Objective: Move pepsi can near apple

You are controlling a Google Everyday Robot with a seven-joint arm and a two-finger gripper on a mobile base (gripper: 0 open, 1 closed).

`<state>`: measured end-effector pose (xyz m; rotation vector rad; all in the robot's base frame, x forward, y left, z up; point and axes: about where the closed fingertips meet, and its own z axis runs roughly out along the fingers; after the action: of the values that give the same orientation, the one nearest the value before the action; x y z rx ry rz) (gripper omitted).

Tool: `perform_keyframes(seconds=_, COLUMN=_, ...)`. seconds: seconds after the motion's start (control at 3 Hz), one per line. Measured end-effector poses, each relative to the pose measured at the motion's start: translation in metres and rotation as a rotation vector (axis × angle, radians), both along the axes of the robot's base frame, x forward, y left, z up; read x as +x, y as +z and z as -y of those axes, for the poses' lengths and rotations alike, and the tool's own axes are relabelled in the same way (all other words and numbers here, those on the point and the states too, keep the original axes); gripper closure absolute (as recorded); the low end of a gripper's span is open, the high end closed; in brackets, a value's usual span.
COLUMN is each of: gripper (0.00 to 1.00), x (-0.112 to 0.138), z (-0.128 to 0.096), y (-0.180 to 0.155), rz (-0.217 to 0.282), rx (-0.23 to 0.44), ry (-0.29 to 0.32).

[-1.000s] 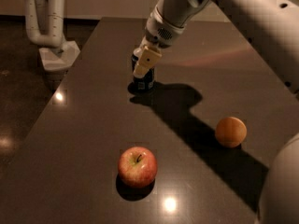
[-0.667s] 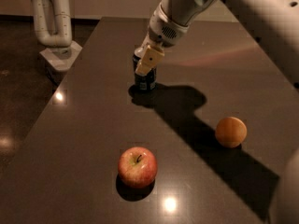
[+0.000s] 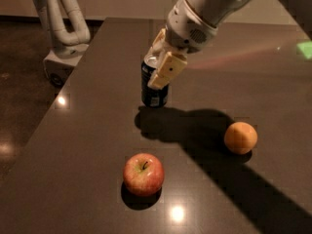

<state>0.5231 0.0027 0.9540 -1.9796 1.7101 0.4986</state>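
The gripper [image 3: 156, 71] hangs over the middle of the dark surface [image 3: 92, 130], its jaws pinching the pepsi can [image 3: 155, 97] high up, one cream jaw across the front of the can and the other behind its silver top. The can is upright, at or just above the surface; I cannot tell whether its base touches. It is well apart from the apple [image 3: 143, 173], which sits nearer the camera and slightly to the left. The main risk, as I judge it, is the high hold: with only the upper part of the can between the jaws, a quick swing could let it pivot, slip out and topple. If the base drags on the surface, it could catch and tilt. Coming in too low or too far could knock the apple, which is round and would roll away. The orange fruit [image 3: 240, 137] lies off to the right, clear of the likely path.
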Motion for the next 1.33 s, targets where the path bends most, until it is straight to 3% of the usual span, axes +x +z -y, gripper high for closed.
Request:
perform_keyframes(seconds=0.67, gripper=1.00, x=-0.078, z=0.007, y=-0.001, rz=0.026, rx=0.010, ry=0.260)
perform_keyframes(seconds=1.33, gripper=1.00, x=-0.115, z=0.007, y=-0.028, rz=0.039, rx=-0.028, ry=0.465)
